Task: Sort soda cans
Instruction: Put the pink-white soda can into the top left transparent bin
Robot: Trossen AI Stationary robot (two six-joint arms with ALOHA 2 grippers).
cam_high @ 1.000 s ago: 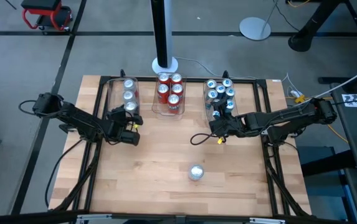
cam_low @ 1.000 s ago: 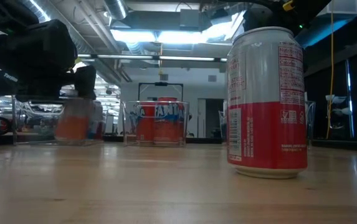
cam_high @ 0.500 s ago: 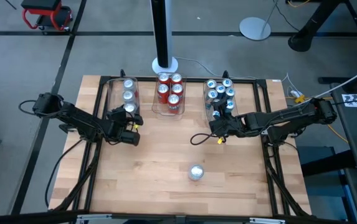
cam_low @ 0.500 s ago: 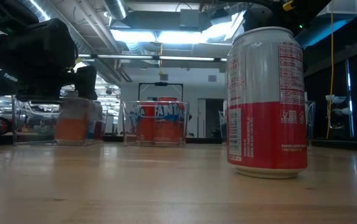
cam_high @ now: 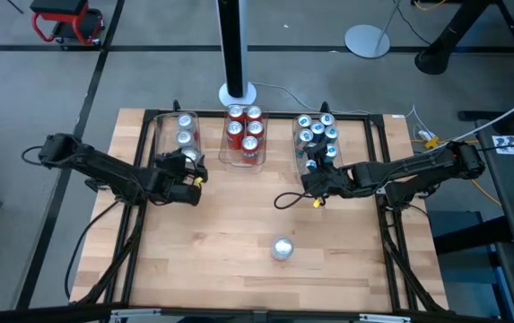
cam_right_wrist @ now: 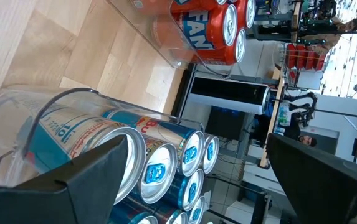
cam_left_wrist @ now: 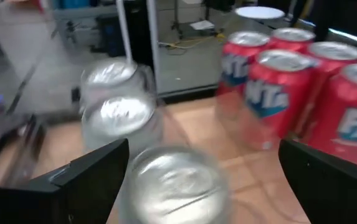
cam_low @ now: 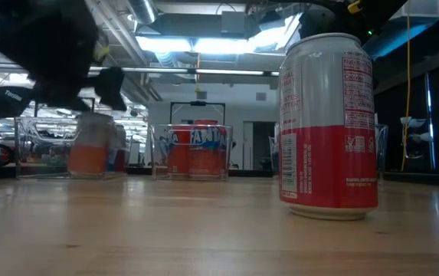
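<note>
Silver can (cam_left_wrist: 177, 183) sits in the left tray (cam_high: 163, 135); left gripper (cam_high: 187, 187), fingers apart, has risen only a little and is still over the tray.

My left claw (cam_low: 66, 54) is a dark blur; the silver can (cam_left_wrist: 175, 183) just below it is smeared.

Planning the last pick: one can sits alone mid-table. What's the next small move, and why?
Probably swing the left gripper over to the loose can. Its jaws are open, and that silver-and-red can seems to match the cans in the left tray.
</note>
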